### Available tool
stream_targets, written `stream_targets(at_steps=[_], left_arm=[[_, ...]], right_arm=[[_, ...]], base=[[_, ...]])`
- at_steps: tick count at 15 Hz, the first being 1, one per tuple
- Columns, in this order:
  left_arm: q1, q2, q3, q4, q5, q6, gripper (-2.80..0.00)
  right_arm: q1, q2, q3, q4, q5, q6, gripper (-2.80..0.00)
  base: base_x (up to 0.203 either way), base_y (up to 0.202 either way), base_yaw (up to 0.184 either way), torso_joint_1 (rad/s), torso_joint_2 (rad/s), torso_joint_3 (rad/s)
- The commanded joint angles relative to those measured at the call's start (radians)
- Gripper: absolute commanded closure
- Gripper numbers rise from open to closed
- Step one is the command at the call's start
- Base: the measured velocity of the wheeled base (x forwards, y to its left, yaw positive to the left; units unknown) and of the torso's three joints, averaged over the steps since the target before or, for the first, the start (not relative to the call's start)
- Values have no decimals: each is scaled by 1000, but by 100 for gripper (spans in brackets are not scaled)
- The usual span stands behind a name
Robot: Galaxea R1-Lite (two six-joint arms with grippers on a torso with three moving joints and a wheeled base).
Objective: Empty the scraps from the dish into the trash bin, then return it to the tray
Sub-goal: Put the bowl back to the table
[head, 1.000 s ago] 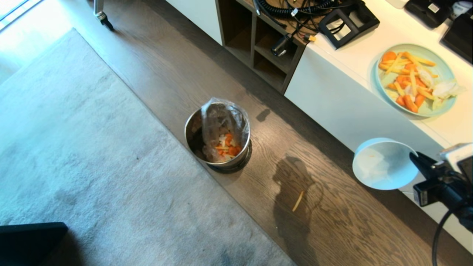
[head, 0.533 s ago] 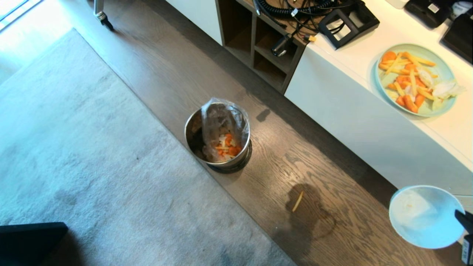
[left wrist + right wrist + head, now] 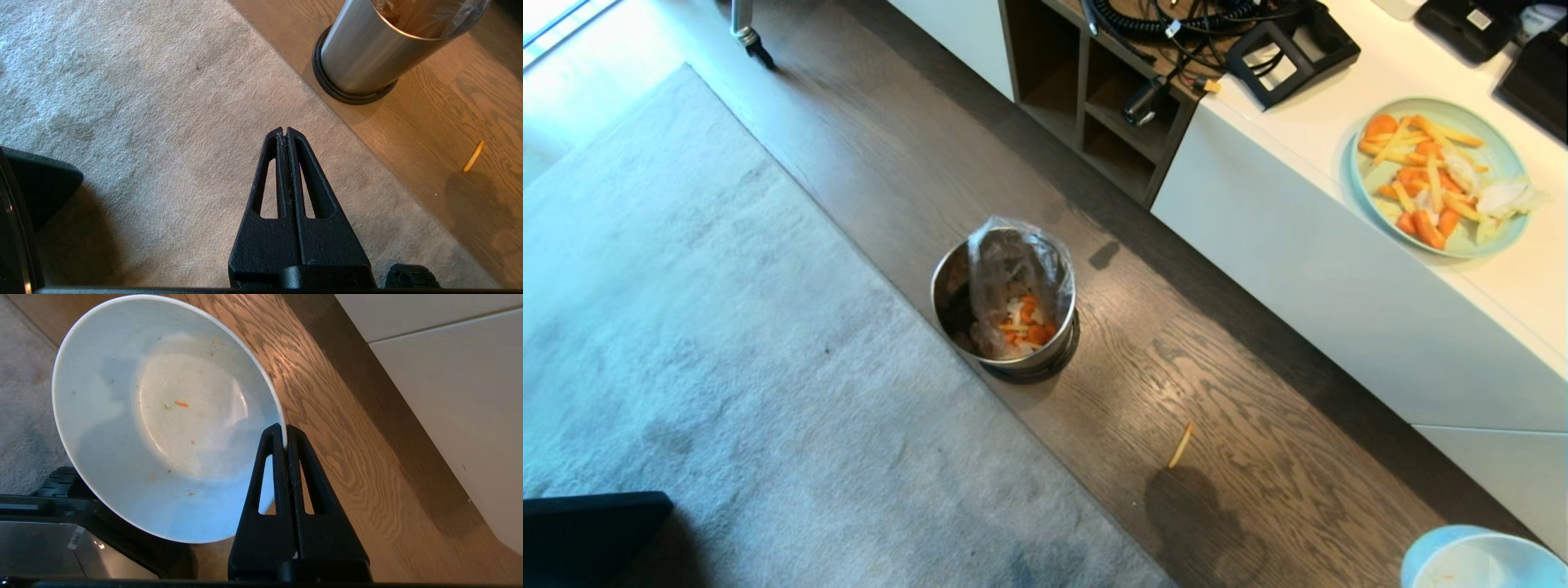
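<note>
— Between the pressed-together fingers of the right gripper (image 3: 284,430), what is pinched?

— The rim of the bowl (image 3: 163,416) is pinched there. The bowl is held tilted above the wood floor (image 3: 347,437), its inside turned toward the wrist, and only crumbs and one tiny orange fleck are seen in it. From the head, just a slice of the bowl (image 3: 1482,563) is caught at the lower right corner; the gripper itself is cut off there.

— And the left gripper (image 3: 287,130)?

— It is shut on nothing, fingers pressed flat together, and is hung over the grey rug (image 3: 143,102). Ahead of its tips and off to the side the bin (image 3: 367,49) is stood on the floor, just past the rug's edge.

— Where are the scraps?

— Orange slices and pale bits (image 3: 1025,322) are lain at the bottom of the bin's bag. One yellow stick (image 3: 1181,445) is left on the floor, well apart from the bin, between it and the bowl.

— Is the tray seen?

— A black edge shows at the head view's upper right, but whether it is the tray cannot be told. A green plate (image 3: 1441,175) of orange and yellow strips is set on the white counter (image 3: 1298,122) near it.
</note>
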Motion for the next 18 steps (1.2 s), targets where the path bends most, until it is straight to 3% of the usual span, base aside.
stream_targets(at_steps=[1, 4, 9, 11, 13, 18], left_arm=[[0, 0, 0, 0, 0, 0, 0], [0, 0, 0, 0, 0, -1, 0], [0, 0, 0, 0, 0, -2, 0], [0, 0, 0, 0, 0, 0, 0], [0, 0, 0, 0, 0, 0, 0], [0, 0, 0, 0, 0, -1, 0]], right_arm=[[35, -109, -13, 31, -3, -33, 0], [-14, -109, -16, 44, -1, -109, 0], [-110, -102, -20, 53, 5, -133, 0], [-126, -86, -2, 52, 140, -140, 0], [-125, -91, 5, 64, 218, -154, 0], [-110, -290, 10, 93, 224, -73, 0]], base=[[0, 0, 0, 0, 0, 0], [0, 0, 0, 0, 0, 0], [0, 0, 0, 0, 0, 0], [0, 0, 0, 0, 0, 0], [0, 0, 0, 0, 0, 0], [0, 0, 0, 0, 0, 0]])
